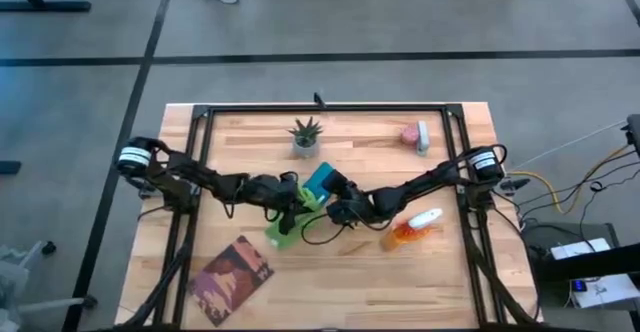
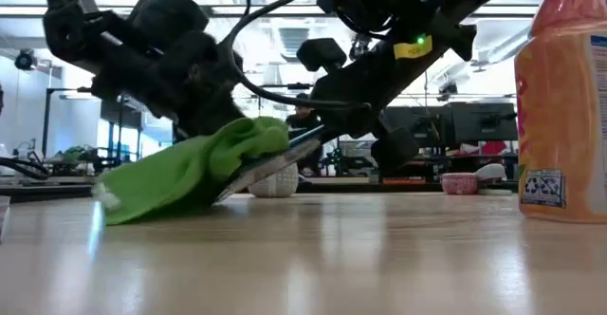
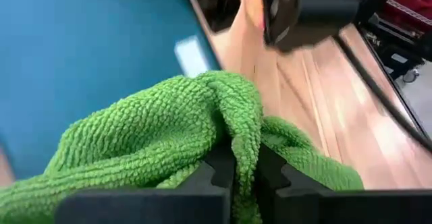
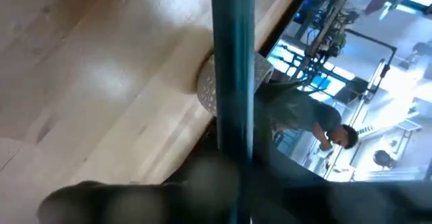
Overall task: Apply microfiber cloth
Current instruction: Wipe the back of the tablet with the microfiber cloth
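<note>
The lime-green microfiber cloth (image 1: 283, 229) (image 2: 190, 173) (image 3: 155, 136) lies bunched over a teal flat tablet (image 1: 320, 179) (image 3: 81, 62) at the table's middle. My left gripper (image 1: 292, 204) (image 3: 244, 177) is shut on the cloth. The tablet (image 2: 270, 168) stands tilted, held up by my right gripper (image 1: 335, 208) (image 4: 233, 177), which is shut on it just right of the cloth. My left gripper pinches a bunched fold of the cloth (image 3: 244, 140) between its two fingers, several layers thick. The cloth rests on the tablet's sloping face, and its lower end (image 2: 123, 201) trails onto the table. My right gripper grips the tablet by its raised edge (image 4: 233, 116), which runs on between the two fingers. The tablet sits tilted, its lower edge (image 2: 226, 194) down at the table under the cloth. The fingers themselves are blurred in the wrist view.
An orange spray bottle (image 1: 415, 228) (image 2: 564, 106) stands right of the grippers. A small potted plant (image 1: 305, 137) stands behind them, a pink-and-white object (image 1: 416, 135) at the far right, and a brown book (image 1: 232, 275) at the near left. A black frame (image 1: 330, 108) rims the table.
</note>
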Robot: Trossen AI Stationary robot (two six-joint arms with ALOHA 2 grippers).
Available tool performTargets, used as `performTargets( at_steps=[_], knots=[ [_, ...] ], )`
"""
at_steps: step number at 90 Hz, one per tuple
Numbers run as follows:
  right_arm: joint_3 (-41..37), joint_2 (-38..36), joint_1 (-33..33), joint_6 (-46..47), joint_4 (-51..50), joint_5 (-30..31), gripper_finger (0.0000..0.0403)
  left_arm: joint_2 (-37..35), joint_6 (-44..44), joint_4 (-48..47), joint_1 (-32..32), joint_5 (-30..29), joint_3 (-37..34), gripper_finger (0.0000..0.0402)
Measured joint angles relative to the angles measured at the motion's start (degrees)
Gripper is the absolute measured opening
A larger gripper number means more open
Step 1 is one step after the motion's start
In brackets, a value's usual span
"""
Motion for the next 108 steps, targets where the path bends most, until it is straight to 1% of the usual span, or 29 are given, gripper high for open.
performTargets(
  at_steps=[8,20,33,42,49,57,69,78,84,92,108],
  knots=[
    [0.01,-0.02,0.17,0.21,0.35,-0.34,0.0013,-3.23,0.67,-1.17,0.00,-0.70,-2.12,0.0000],
    [0.01,-0.07,0.28,0.42,0.83,-0.62,0.0013,-6.15,0.75,-1.60,0.00,-8.72,-4.63,0.0000],
    [0.01,-0.09,0.28,0.22,0.82,-0.82,0.0013,-5.53,0.44,-3.91,-0.02,-13.69,-6.10,0.0000],
    [0.00,-0.09,0.28,0.13,0.71,-0.46,0.0013,-3.46,-0.07,-1.47,0.02,-16.59,-6.24,0.0000],
    [-0.01,-0.09,0.22,-0.13,0.73,-0.65,0.0013,-1.16,1.19,3.81,0.13,-16.76,-5.80,0.0000],
    [-0.01,-0.09,0.30,-0.23,1.08,-1.67,0.0013,1.48,3.54,8.18,0.21,-16.78,-3.21,0.0000],
    [-0.02,-0.09,0.41,-0.31,-0.12,-1.85,0.0013,5.94,7.68,8.35,0.84,-17.12,2.67,0.0000],
    [-0.01,-0.09,0.44,-0.30,-0.17,-3.80,0.0013,8.10,10.98,8.41,1.32,-17.22,7.06,0.0000],
    [-0.01,-0.09,0.59,-0.28,0.44,-4.90,0.0013,8.36,12.41,7.37,2.00,-16.99,9.29,0.0000],
    [0.01,-0.09,0.92,-0.34,0.18,-4.34,0.0013,7.96,14.20,3.72,3.37,-16.31,11.35,0.0000],
    [0.04,-0.09,1.24,-0.63,0.60,-3.73,0.0013,6.07,15.78,-2.34,6.86,-14.97,12.67,0.0000]
  ],
)
